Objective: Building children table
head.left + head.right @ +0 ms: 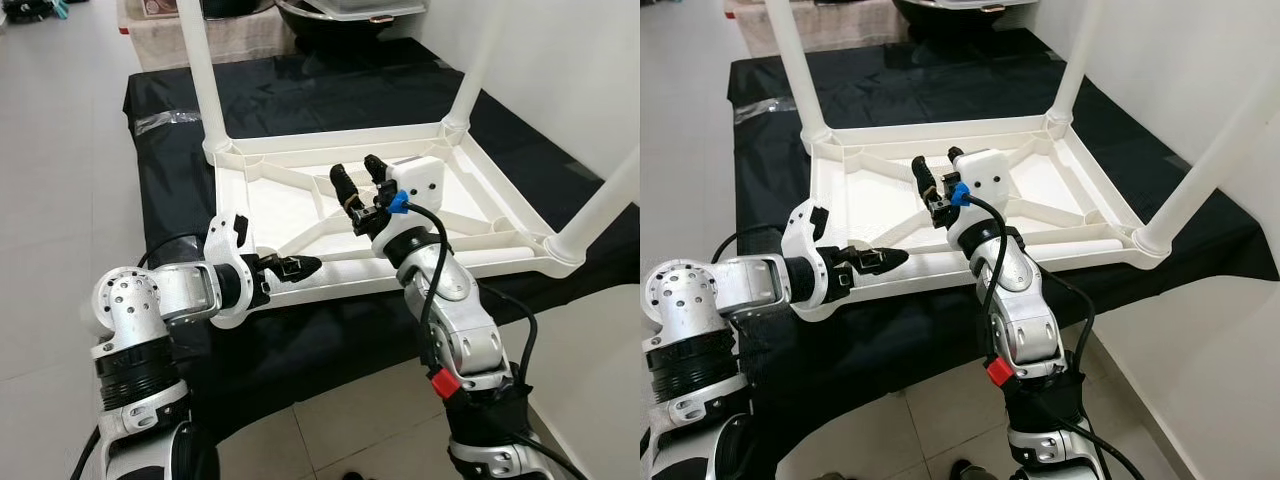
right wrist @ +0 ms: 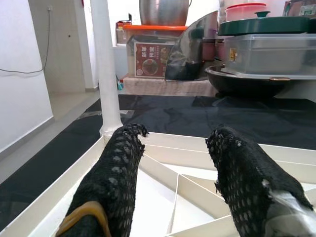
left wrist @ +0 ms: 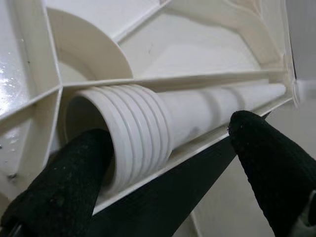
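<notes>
- White plastic children's table (image 1: 300,215) lies upside down in my left eye view, ribbed underside up, on a black cloth (image 1: 330,95) that covers a low surface. Its near edge runs close to the cloth's front edge, and pale floor tiles (image 1: 60,200) give open room on my left.
- Three legs stand up from three corners: far left leg (image 1: 200,70), far right leg (image 1: 482,60) and near right leg (image 1: 605,200). A white wall sits close on the right.
- From the right eye view, my left gripper (image 1: 875,260) is at the table's near left corner, its black fingers slanting downward and pointing along the near rim. My right gripper (image 1: 938,172) is raised over the middle of the underside, fingers spread apart with nothing between them.
- Through the left wrist view, a loose leg (image 3: 197,118) lies on its side inside the frame along the near rim, smooth and tapering, with a ridged threaded end (image 3: 131,133) towards the camera. One finger (image 3: 64,187) sits at the open mouth of that end and the other finger (image 3: 271,158) is outside the rim, so the jaws straddle leg and rim; I cannot tell whether they press.
- Through the right wrist view, both mesh-textured fingers (image 2: 116,173) hang apart above the white ribs. Beyond the cloth I see stacked pots (image 2: 256,64) and a printed box (image 2: 153,59) against the far wall.
</notes>
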Controlling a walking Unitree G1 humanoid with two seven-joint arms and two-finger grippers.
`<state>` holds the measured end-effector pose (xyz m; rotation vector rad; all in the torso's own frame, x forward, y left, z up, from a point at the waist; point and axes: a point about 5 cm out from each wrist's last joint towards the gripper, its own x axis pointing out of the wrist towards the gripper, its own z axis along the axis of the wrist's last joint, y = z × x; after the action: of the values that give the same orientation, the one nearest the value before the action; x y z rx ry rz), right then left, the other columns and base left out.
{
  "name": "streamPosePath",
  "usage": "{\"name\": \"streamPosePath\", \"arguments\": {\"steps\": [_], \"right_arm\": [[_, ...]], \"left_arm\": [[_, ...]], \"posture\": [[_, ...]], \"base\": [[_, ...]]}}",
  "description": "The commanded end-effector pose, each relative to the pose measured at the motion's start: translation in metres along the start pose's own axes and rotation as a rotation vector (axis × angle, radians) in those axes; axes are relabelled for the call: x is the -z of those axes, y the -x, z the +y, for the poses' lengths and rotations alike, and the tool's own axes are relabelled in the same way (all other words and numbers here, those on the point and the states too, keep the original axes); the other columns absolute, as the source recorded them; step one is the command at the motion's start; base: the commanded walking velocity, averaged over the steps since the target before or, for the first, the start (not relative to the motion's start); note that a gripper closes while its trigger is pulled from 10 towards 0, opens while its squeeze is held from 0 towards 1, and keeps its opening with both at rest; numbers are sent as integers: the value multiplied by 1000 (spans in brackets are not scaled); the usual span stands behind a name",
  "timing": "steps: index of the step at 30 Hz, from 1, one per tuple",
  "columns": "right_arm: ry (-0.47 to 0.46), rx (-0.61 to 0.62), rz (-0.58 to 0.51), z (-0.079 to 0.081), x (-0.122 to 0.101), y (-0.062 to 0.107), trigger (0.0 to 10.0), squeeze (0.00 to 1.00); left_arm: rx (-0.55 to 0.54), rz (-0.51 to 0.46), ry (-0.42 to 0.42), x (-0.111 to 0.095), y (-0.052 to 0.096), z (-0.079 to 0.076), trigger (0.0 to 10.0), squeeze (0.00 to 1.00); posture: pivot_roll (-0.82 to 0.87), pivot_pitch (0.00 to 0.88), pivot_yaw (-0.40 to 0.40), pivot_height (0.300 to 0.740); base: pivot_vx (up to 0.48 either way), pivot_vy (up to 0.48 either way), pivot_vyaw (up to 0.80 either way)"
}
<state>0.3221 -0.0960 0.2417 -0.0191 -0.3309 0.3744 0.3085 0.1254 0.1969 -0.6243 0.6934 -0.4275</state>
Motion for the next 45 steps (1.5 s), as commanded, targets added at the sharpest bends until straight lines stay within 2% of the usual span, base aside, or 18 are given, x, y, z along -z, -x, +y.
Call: {"name": "streamPosePath", "arguments": {"steps": [1, 5, 8, 12, 13, 16, 18, 21, 25, 27, 31, 32, 33, 34, 40, 45], "right_arm": [[2, -3, 5, 1, 3, 2, 10000, 0], [5, -6, 4, 1, 2, 1, 10000, 0], [4, -10, 0, 2, 1, 0, 10000, 0], [2, -10, -1, 3, 2, 0, 10000, 0], [1, -12, -4, 3, 1, -1, 10000, 0], [0, -12, -7, 4, 0, -1, 10000, 0], [0, -12, -7, 4, 0, -1, 10000, 0], [-2, -8, -11, 3, 0, -1, 10000, 0], [-1, -7, -12, 2, -1, -1, 10000, 0], [1, -6, -10, 2, -1, 0, 10000, 0], [4, -6, -11, 1, -1, 0, 10000, 0], [6, -5, -11, 1, -1, 0, 10000, 0], [7, -5, -12, 1, -2, 0, 10000, 0], [9, -6, -11, 0, -2, 0, 10000, 0], [13, -4, -11, -1, -3, 0, 10000, 0], [12, -4, -11, 0, -3, -1, 10000, 0]], "left_arm": [[6, 62, 31, 9, -3, 2, 10000, 0], [58, 68, 45, 14, -5, -3, 10000, 0], [111, 97, 14, 23, -6, -11, 10000, 0], [131, 122, -20, 28, -5, -12, 10000, 0], [154, 166, -71, 34, -2, -9, 10000, 0], [154, 202, -108, 38, 1, -4, 10000, 0], [154, 202, -108, 38, 1, -4, 10000, 0], [121, 236, -130, 35, 8, 10, 10000, 0], [116, 214, -102, 29, 9, 12, 10000, 0], [135, 167, -42, 22, 8, 12, 10000, 0], [164, 126, 14, 19, 8, 10, 10000, 0], [189, 114, 35, 20, 7, 10, 9686, 0], [205, 108, 45, 20, 7, 9, 8157, 0], [222, 103, 55, 22, 7, 8, 0, 0], [286, 123, 47, 28, 10, 5, 0, 0], [290, 139, 38, 31, 12, 6, 0, 0]], "posture": [[117, 164, -57, 740], [119, 162, -59, 740], [123, 156, -58, 740], [125, 153, -58, 740], [124, 154, -54, 740], [129, 152, -56, 740], [129, 152, -56, 740], [128, 149, -50, 740], [125, 149, -49, 740], [118, 149, -47, 740], [115, 148, -47, 740], [111, 152, -49, 740], [111, 152, -49, 740], [110, 154, -50, 740], [114, 161, -52, 740], [121, 161, -52, 740]], "base": [[0, 0, 0], [0, 0, 0], [0, 0, 0], [0, 0, 0], [0, 0, 0], [0, 0, 0], [0, 0, 0], [0, 0, 0], [0, 0, 0], [0, 0, 0], [0, 0, 0], [0, 0, 0], [0, 0, 0], [0, 0, 0], [0, 0, 0], [0, 0, 0]]}}
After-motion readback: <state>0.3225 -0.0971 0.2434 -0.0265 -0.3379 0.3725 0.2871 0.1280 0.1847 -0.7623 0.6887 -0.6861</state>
